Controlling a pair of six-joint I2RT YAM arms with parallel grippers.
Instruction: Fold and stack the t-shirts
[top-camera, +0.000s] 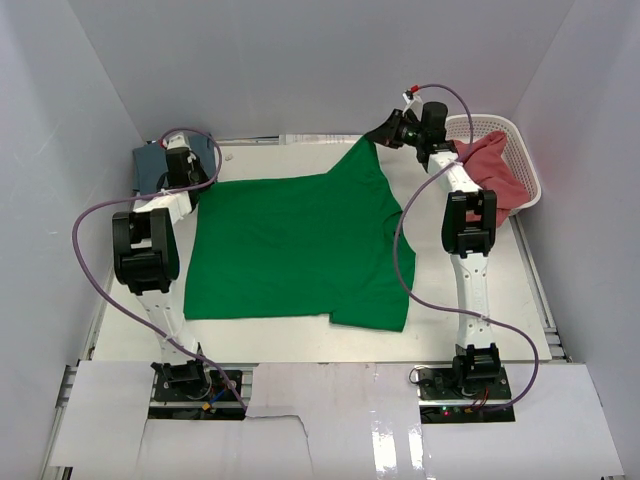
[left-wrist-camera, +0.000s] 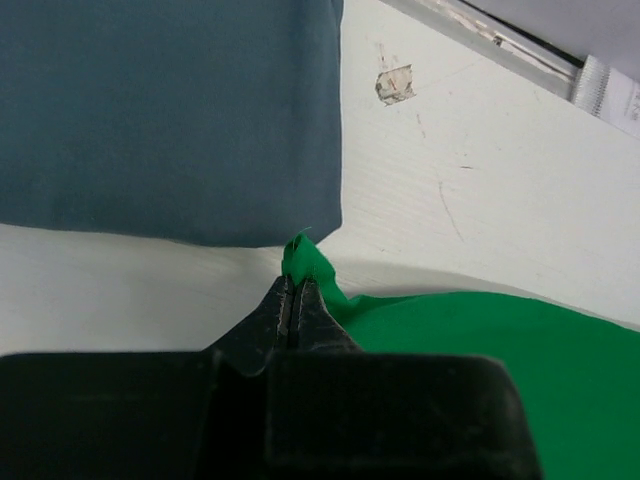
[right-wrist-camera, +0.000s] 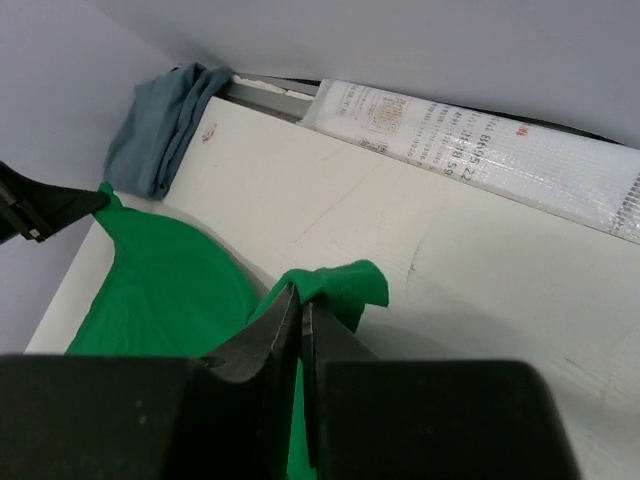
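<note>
My left gripper (left-wrist-camera: 293, 288) is closed. Its jaws are pinched on a small corner tuft of the green t-shirt (top-camera: 300, 250), at the shirt's far left corner. My right gripper (right-wrist-camera: 302, 300) is also closed, clamped on a fold of the same shirt's edge at its far right corner. That corner is drawn up toward the back of the table (top-camera: 505, 290).

The rest of the green t-shirt lies spread across the middle of the table between my two arms. One sleeve points toward the near right.

The slate-blue t-shirt (left-wrist-camera: 170, 110) lies folded in the far left corner, just beyond my left fingertips. I cannot tell whether it touches the green corner.

The pinkish-red t-shirt (top-camera: 490, 165) sits crumpled in the white lattice basket (top-camera: 522, 140) at the far right, and part of it drapes over the rim beside my right arm.
</note>
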